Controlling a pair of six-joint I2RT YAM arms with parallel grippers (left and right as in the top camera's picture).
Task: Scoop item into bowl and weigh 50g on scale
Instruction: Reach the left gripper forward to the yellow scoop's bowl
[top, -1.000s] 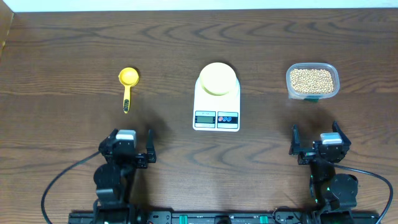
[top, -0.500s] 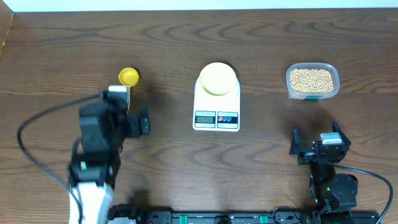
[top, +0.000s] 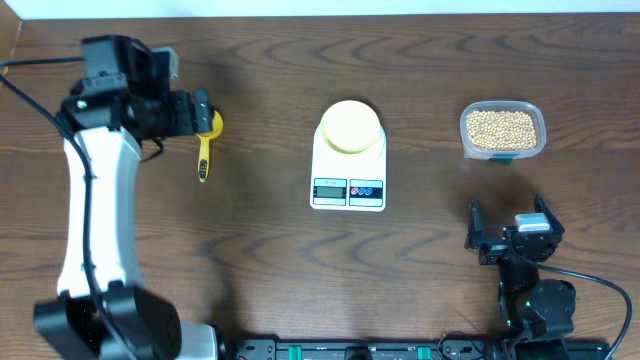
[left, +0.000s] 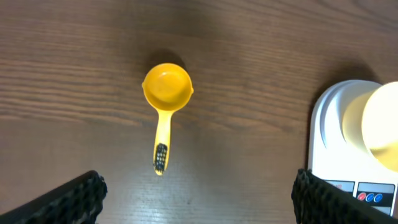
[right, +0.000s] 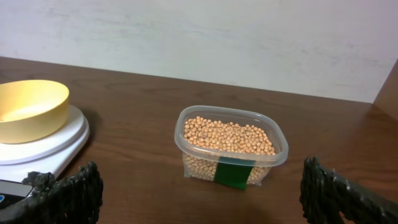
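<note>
My left gripper (left: 199, 190) is wide open and holds nothing. It hangs over the yellow scoop (left: 165, 102). The scoop lies flat on the counter (left: 261, 43) with its cup facing up and its thin handle (left: 161, 146) pointing toward me. I think my job now is to pick it up.

To do it well, I should go straight down and put 1 finger on each side of the handle, not on the round cup. The handle is thin and low, so I must get very close to the wood before I squeeze. A hold near the middle of the handle should keep the cup from tipping.

The scale (top: 348, 172) sits to the right of the scoop, with the pale bowl (top: 350, 126) on top. I must not bump them.

The beans (right: 227, 137) wait in a clear tub (right: 180, 142), well apart from the scoop on the far right. My right gripper (top: 509, 232) is open and empty too, near the tub.
</note>
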